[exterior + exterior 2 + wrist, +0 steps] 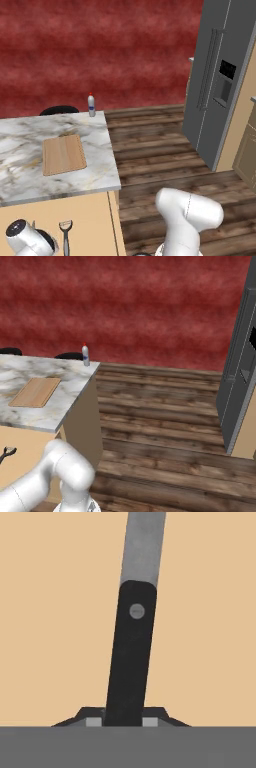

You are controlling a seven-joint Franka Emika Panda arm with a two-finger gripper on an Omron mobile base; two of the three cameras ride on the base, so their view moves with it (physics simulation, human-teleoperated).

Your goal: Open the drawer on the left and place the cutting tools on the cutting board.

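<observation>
gripper: fingers closed on the knife's black handle, one dark tip on each side of it at the bottom of the hand view.
knife: black handle with a silver rivet, grey blade running up and away from the tips, slightly tilted; lies over the tan floor of the drawer.
drawer: pulled open below the counter edge, light-tan inside visible in the left base view.
peeler: dark, y-headed, lying in the open drawer with its head toward the counter, just beside the white wrist of the arm; also seen at the left edge of the right base view.
cutting board: light brown, flat on the marble counter, nothing on it.
bottle: small, white with a red cap, upright at the counter's far corner, well apart from the board.
fridge: grey, standing on the wooden floor to the right.
</observation>
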